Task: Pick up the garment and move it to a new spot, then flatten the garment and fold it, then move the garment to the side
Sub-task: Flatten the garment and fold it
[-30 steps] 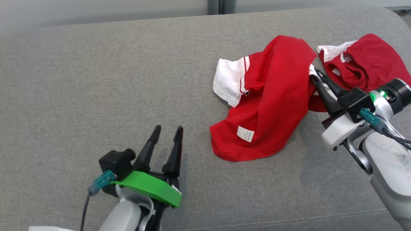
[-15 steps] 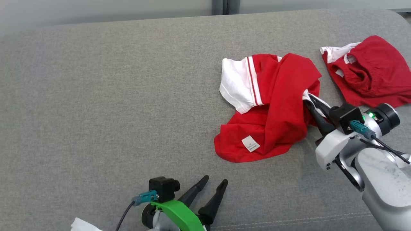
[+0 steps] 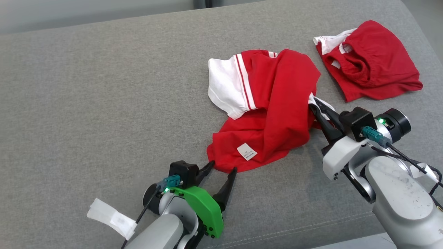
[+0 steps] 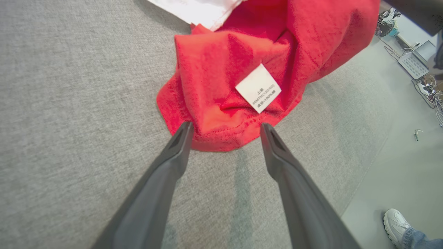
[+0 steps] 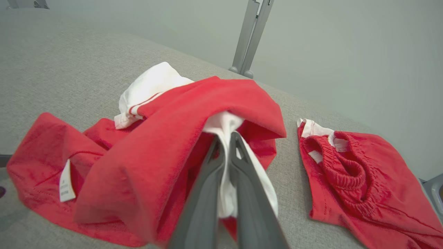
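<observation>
Across the grey couch (image 3: 86, 86), our red shirt (image 3: 273, 114) lies crumpled right of centre, its long axis running from the far side down toward us. Our right gripper (image 3: 313, 104) is clamped on a white fold at the shirt's right edge. Our left gripper (image 3: 223, 166) stands spread wide, straddling the near hem (it is the nearer arm there), just short of the white label (image 3: 246, 151).

Extras only: grey upholstered surface (image 3: 86, 86) with a stitched seam along the near edge. Got a pair of red shorts (image 3: 373, 62) lying crumpled toward the far right corner, elastic waistband and a bit of white trim showing. Beyond that, a grey metal post (image 5: 251, 38) against a pale wall (image 5: 346, 52). Down on the floor (image 4: 398, 166): white sneaker (image 4: 394, 223) with a denim cuff (image 4: 420, 238), plus some cables (image 4: 432, 93) near a pale keyboard-looking gadget (image 4: 413, 64).
</observation>
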